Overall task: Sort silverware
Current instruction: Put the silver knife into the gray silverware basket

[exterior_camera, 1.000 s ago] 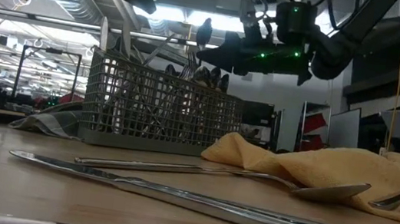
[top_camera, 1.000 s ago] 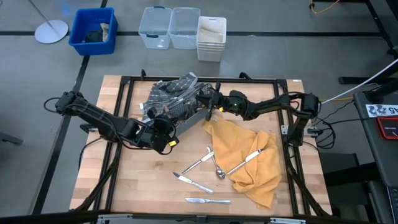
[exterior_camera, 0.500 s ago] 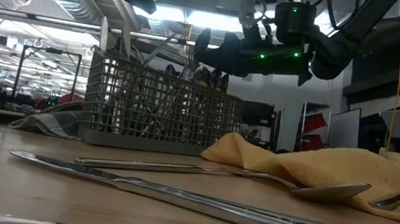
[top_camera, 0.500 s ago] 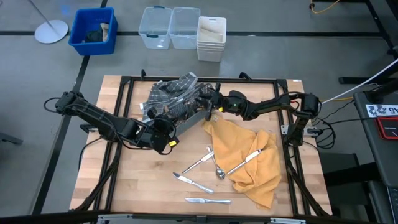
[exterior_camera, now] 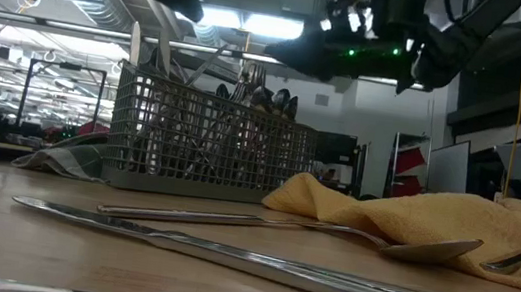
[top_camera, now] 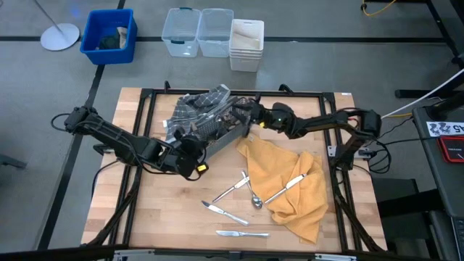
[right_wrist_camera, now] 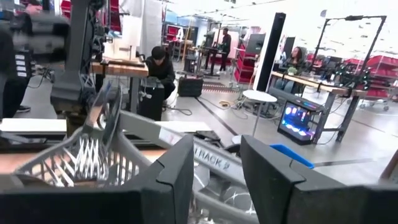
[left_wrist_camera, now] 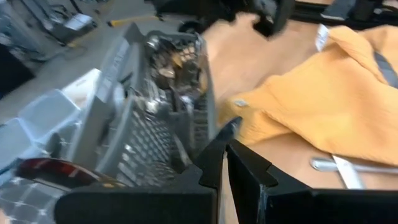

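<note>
The grey mesh caddy (top_camera: 214,125) stands beside a checked cloth (top_camera: 190,106) at the table's far middle, with several pieces of silverware (exterior_camera: 248,89) upright in it. More silverware lies loose: a spoon (top_camera: 255,198), three knives (top_camera: 226,213) on the wood, and one knife (top_camera: 288,186) on the orange cloth (top_camera: 297,192). My right gripper (top_camera: 239,110) hovers open and level above the caddy's far right end, with nothing between its fingers (right_wrist_camera: 177,171). My left gripper (left_wrist_camera: 227,140) is shut, by the caddy's near corner. My left gripper's shut fingertips (left_wrist_camera: 231,126) stand right by the caddy's near left corner (left_wrist_camera: 208,127), slanting down from the table's near left. Whether they touch the mesh wall, I cannot tell.
A black metal frame (top_camera: 148,93) borders the tabletop. Clear bins (top_camera: 197,30) and a blue bin (top_camera: 109,35) stand on the floor beyond the far edge. The orange cloth lies bunched right of the loose silverware. Bare wood lies at the near left.
My right gripper has opened above the caddy and risen a little. The dark piece that stood at its fingertips a second ago no longer shows there. My left arm has kept still.
</note>
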Action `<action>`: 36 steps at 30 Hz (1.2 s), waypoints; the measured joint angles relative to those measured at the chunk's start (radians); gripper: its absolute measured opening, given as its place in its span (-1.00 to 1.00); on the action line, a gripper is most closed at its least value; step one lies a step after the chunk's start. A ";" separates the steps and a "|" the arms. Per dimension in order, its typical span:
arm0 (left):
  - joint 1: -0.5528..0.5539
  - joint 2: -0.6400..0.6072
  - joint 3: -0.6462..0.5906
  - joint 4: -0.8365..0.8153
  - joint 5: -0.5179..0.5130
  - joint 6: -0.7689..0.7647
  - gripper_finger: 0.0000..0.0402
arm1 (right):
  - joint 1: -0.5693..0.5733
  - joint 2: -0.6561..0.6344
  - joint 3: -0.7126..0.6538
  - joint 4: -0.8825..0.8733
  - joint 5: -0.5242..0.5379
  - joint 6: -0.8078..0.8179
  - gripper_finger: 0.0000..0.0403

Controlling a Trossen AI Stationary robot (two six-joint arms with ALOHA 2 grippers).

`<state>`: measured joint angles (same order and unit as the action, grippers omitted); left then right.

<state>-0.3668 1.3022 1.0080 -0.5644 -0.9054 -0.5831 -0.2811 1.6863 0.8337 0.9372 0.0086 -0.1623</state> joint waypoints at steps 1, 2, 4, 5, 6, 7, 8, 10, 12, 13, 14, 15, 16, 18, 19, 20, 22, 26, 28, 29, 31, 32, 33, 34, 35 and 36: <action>0.000 0.000 0.000 0.000 0.022 0.000 -0.92 | 0.000 -0.014 0.000 -0.015 0.000 0.000 -0.34; 0.000 0.000 0.000 0.000 0.048 0.000 -0.92 | 0.000 -0.030 0.000 -0.038 0.000 0.000 -0.34; 0.000 0.000 0.000 0.004 0.104 0.000 -0.92 | 0.001 -0.066 0.000 -0.098 -0.001 0.000 -0.34; 0.000 0.004 0.000 0.010 0.135 0.000 -0.92 | 0.006 -0.086 0.000 -0.130 -0.004 0.000 -0.34; 0.000 0.007 0.000 0.019 0.165 0.000 -0.92 | 0.010 -0.105 0.000 -0.157 -0.011 0.000 -0.34; -0.001 0.012 -0.001 0.035 0.194 0.003 -0.92 | 0.014 -0.123 0.000 -0.189 -0.014 0.000 -0.34; -0.002 0.018 -0.003 0.053 0.224 0.006 -0.92 | 0.021 -0.142 0.000 -0.220 -0.021 0.001 -0.34; -0.002 0.037 -0.004 0.075 0.277 0.007 -0.92 | 0.044 -0.175 0.000 -0.272 -0.024 0.001 -0.34; -0.002 0.061 -0.004 0.096 0.326 0.006 -0.92 | 0.070 -0.203 0.000 -0.323 -0.028 0.000 -0.34; -0.002 0.075 -0.004 0.105 0.347 0.004 -0.92 | 0.086 -0.217 0.000 -0.348 -0.028 0.000 -0.34; -0.002 0.089 -0.005 0.114 0.362 -0.001 -0.92 | 0.101 -0.228 0.000 -0.372 -0.028 0.001 -0.34; -0.002 0.106 -0.005 0.122 0.374 -0.011 -0.92 | 0.117 -0.238 0.000 -0.394 -0.028 0.001 -0.34; -0.002 0.122 -0.005 0.132 0.385 -0.025 -0.92 | 0.135 -0.247 0.000 -0.419 -0.028 0.001 -0.34; -0.002 0.160 -0.005 0.159 0.408 -0.045 -0.92 | 0.173 -0.259 0.000 -0.465 -0.027 0.001 -0.34; -0.002 0.178 -0.005 0.174 0.422 -0.046 -0.92 | 0.194 -0.263 0.000 -0.484 -0.027 0.001 -0.34; -0.002 0.198 -0.005 0.192 0.440 -0.044 -0.92 | 0.214 -0.269 0.000 -0.510 -0.027 0.000 -0.34; -0.002 0.242 -0.005 0.243 0.487 -0.021 -0.92 | 0.255 -0.279 0.000 -0.552 -0.028 0.000 -0.34; -0.001 0.328 -0.005 0.364 0.588 0.080 -0.87 | 0.332 -0.311 0.000 -0.663 -0.028 0.001 -0.34; 0.002 0.369 -0.005 0.432 0.630 0.119 -0.79 | 0.368 -0.328 0.000 -0.719 -0.028 0.012 -0.34; 0.004 0.388 -0.005 0.466 0.645 0.130 -0.74 | 0.387 -0.337 0.000 -0.747 -0.027 0.033 -0.34; 0.011 0.426 -0.005 0.528 0.671 0.151 -0.62 | 0.421 -0.354 0.000 -0.798 -0.027 0.086 -0.34; 0.014 0.441 -0.005 0.549 0.680 0.162 -0.57 | 0.437 -0.364 0.000 -0.829 -0.027 0.114 -0.34; 0.019 0.457 -0.005 0.568 0.683 0.168 -0.51 | 0.453 -0.373 0.000 -0.858 -0.027 0.144 -0.34; 0.024 0.467 -0.005 0.580 0.686 0.169 -0.47 | 0.469 -0.382 0.001 -0.889 -0.027 0.171 -0.34; 0.031 0.478 -0.005 0.580 0.686 0.170 -0.43 | 0.483 -0.391 0.001 -0.919 -0.027 0.197 -0.34; 0.038 0.484 -0.005 0.577 0.686 0.169 -0.40 | 0.497 -0.398 0.001 -0.949 -0.028 0.224 -0.34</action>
<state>-0.3291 1.7863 1.0031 0.0128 -0.2195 -0.4136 0.2160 1.2882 0.8345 -0.0122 -0.0192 0.0619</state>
